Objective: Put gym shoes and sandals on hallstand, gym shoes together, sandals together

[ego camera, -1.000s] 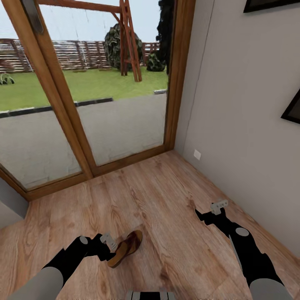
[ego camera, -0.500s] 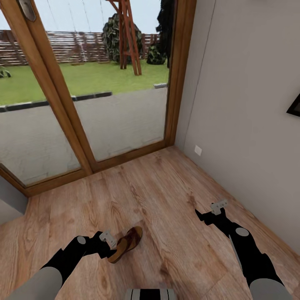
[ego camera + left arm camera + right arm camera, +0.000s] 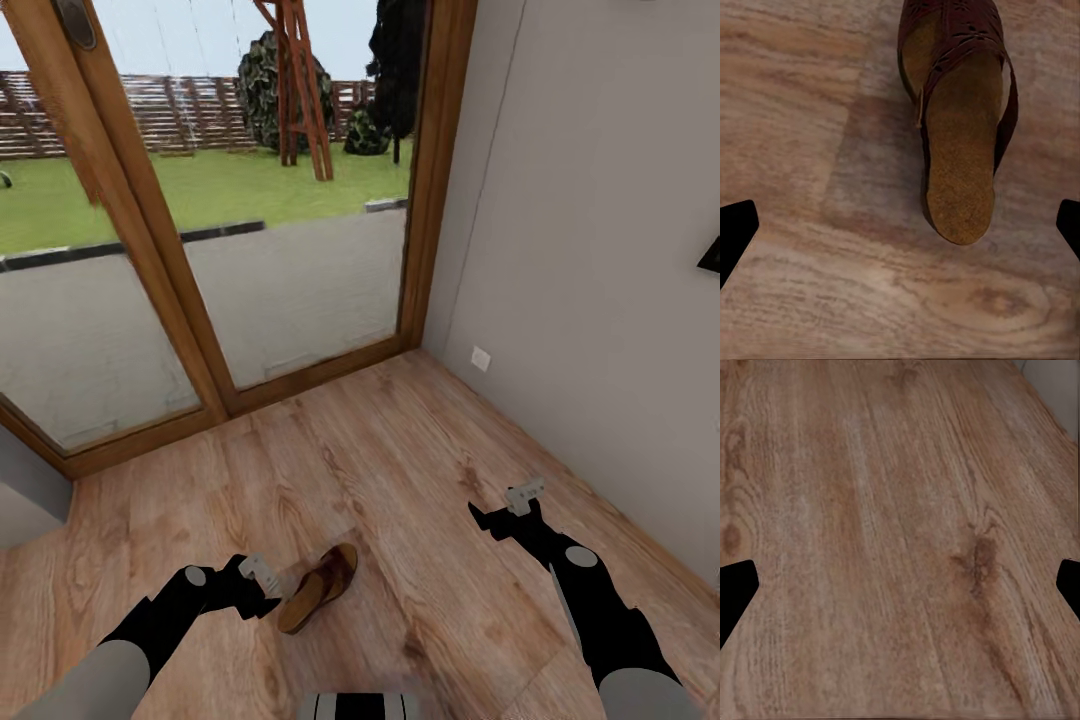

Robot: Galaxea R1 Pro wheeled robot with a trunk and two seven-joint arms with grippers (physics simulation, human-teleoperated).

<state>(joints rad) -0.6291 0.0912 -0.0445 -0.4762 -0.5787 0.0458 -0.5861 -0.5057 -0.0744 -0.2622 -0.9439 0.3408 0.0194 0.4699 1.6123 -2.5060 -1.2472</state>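
One brown sandal (image 3: 320,588) lies flat on the corridor floor (image 3: 400,470), sole down, its tan footbed (image 3: 960,172) facing up. My left gripper (image 3: 262,585) hovers just to its left, open, apart from it. In the left wrist view the sandal's heel sits between the two black fingertips (image 3: 735,232), nearer one side. My right gripper (image 3: 500,512) hangs open over bare planks (image 3: 900,540) near the right wall. The gym shoes and the hallstand are out of view.
A wood-framed glass door (image 3: 200,300) to the garden closes off the far end. A grey wall (image 3: 600,250) with a white socket (image 3: 481,358) runs along the right. A pale wall corner (image 3: 25,490) stands at the left.
The whole view has shifted with the robot. The sandal now lies a little farther right of my left gripper, with a gap showing. Both arms keep their pose.
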